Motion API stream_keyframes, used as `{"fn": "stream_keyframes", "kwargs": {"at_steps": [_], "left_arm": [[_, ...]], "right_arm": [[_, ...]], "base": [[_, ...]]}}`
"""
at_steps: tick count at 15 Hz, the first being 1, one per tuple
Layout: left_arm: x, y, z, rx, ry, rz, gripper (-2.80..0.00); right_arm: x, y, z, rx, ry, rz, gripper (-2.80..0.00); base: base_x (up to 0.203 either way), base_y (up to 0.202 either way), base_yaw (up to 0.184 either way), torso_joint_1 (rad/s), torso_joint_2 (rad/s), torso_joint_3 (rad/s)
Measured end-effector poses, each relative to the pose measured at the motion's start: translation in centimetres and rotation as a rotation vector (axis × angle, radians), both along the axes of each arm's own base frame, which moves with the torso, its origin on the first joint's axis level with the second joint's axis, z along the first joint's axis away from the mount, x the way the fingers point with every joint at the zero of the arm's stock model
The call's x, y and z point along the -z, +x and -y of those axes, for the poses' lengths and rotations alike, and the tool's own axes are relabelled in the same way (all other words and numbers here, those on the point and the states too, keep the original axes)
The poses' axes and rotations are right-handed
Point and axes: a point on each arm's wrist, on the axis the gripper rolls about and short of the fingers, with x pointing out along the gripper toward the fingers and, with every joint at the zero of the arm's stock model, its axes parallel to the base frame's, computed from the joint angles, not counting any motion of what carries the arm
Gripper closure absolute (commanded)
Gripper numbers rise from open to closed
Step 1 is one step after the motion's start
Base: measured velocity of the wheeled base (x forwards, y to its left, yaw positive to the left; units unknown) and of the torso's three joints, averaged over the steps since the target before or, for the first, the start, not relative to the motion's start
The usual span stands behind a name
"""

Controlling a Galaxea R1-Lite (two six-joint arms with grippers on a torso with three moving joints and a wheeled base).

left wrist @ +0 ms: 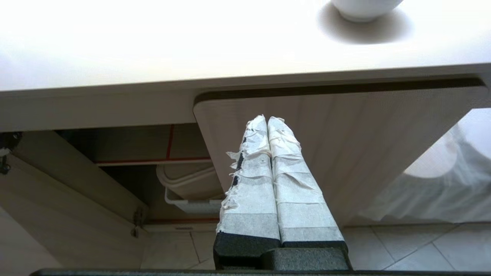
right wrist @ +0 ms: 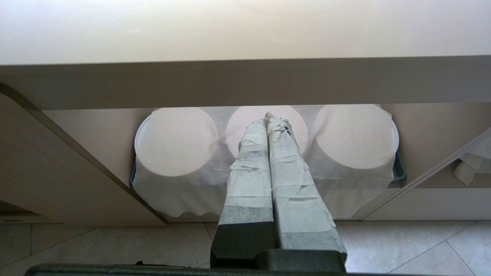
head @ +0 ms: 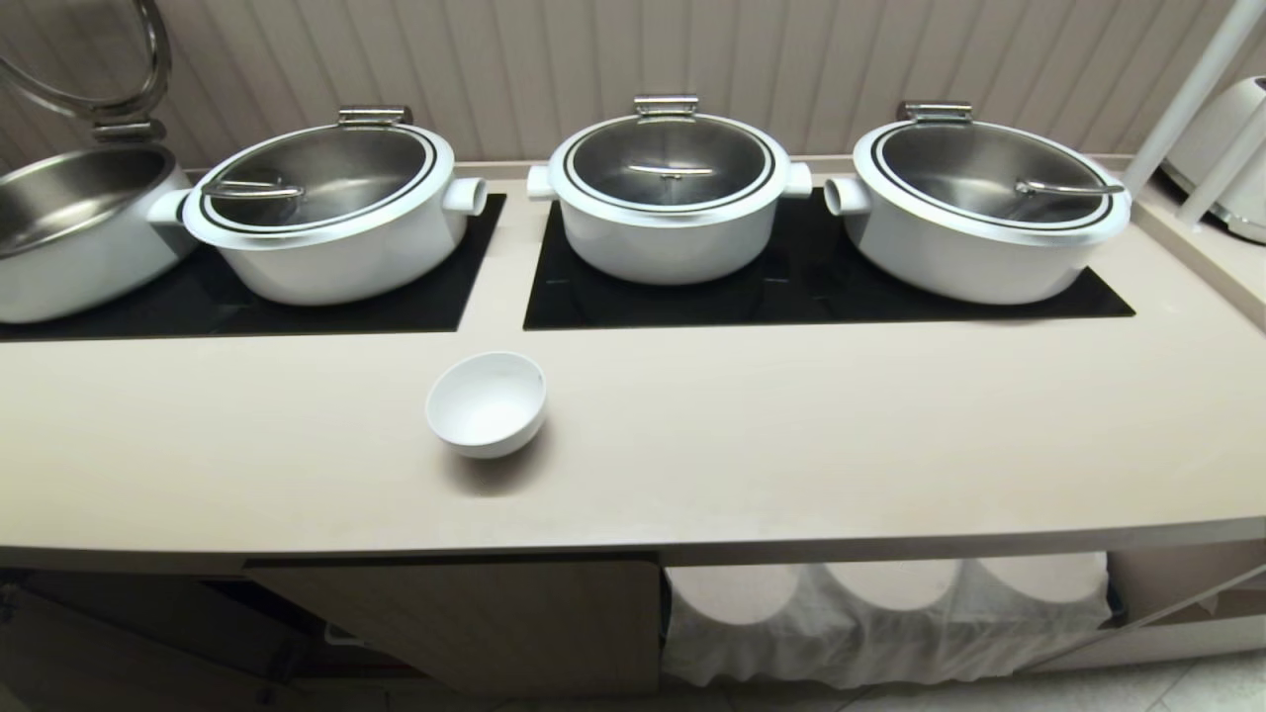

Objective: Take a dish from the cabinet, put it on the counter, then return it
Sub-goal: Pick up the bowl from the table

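Note:
The dish, a small white bowl, stands upright on the cream counter in front of the black hob plates; only its base shows in the left wrist view. Below the counter the cabinet door hangs open, its fluted face ahead of my left gripper. That gripper is shut and holds nothing, low in front of the cabinet and below the counter edge. My right gripper is shut and empty too, lower down in front of covered stacks. Neither arm appears in the head view.
Three white steel-lidded pots sit on the hob plates, and an open pot stands far left. Inside the dark cabinet a white basket rests near a red-edged shelf. Cloth-covered round stacks fill the neighbouring compartment. Tiled floor lies below.

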Motion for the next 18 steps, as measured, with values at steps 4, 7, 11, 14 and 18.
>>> {"fn": "stream_keyframes", "kwargs": {"at_steps": [4,7,11,14,18], "left_arm": [[0.02,0.01,0.01,0.003,0.0,0.0,0.0],[0.05,0.02,0.01,0.004,-0.001,-0.001,0.0],[0.07,0.02,0.01,0.003,-0.002,-0.002,0.0],[0.06,0.02,0.01,0.007,-0.003,-0.001,0.0],[0.04,0.01,0.01,0.004,0.003,-0.001,0.0]], "right_arm": [[0.0,0.0,0.0,0.0,0.0,0.0,0.0],[0.0,0.0,0.0,0.0,0.0,0.0,0.0],[0.0,0.0,0.0,0.0,0.0,0.0,0.0],[0.0,0.0,0.0,0.001,0.0,0.0,0.0],[0.0,0.0,0.0,0.001,0.0,0.0,0.0]], "base": [[0.0,0.0,0.0,0.0,0.0,0.0],[0.0,0.0,0.0,0.0,0.0,0.0],[0.0,0.0,0.0,0.0,0.0,0.0],[0.0,0.0,0.0,0.0,0.0,0.0],[0.0,0.0,0.0,0.0,0.0,0.0]]}}
